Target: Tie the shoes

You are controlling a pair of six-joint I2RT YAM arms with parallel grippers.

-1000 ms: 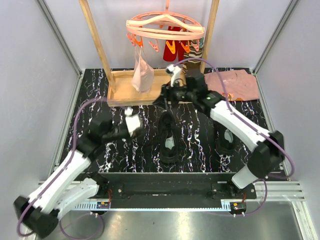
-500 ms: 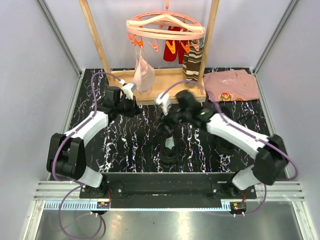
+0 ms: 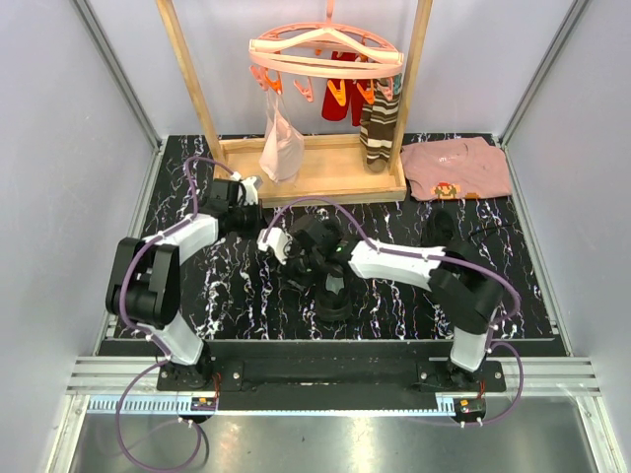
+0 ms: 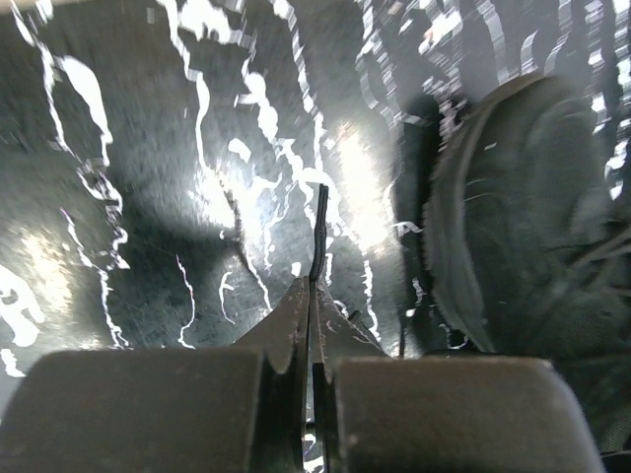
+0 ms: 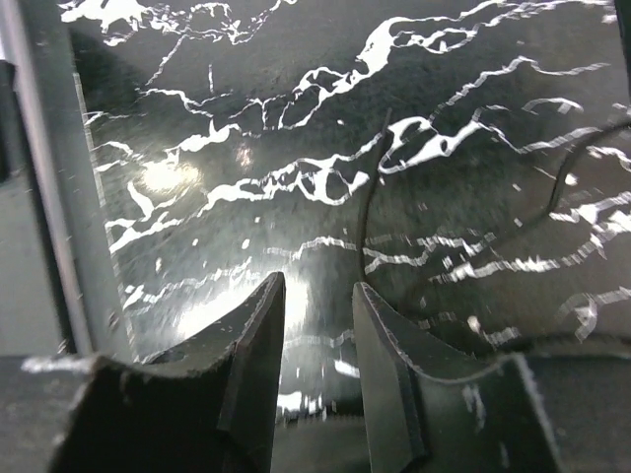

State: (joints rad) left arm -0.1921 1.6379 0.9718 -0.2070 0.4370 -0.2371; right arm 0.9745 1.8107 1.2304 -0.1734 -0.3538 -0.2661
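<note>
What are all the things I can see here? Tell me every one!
shoes: two seen, black, one mid-table, one at the right
lace ends: two, black, one by each gripper
shirt: one, pink, folded, far right
sock: one, brown striped, hanging
pale cloth: one, pinkish, hanging
red cloth: one, hanging
hanger: one, pink, round
rack: one, wooden, far side
table: one, black with white veins
left gripper: shut on a lace end
right gripper: open, above the table

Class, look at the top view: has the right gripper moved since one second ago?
Yes. The right gripper has left the wooden rack base, coming nearer the arms' bases, beside the middle shoe.
</note>
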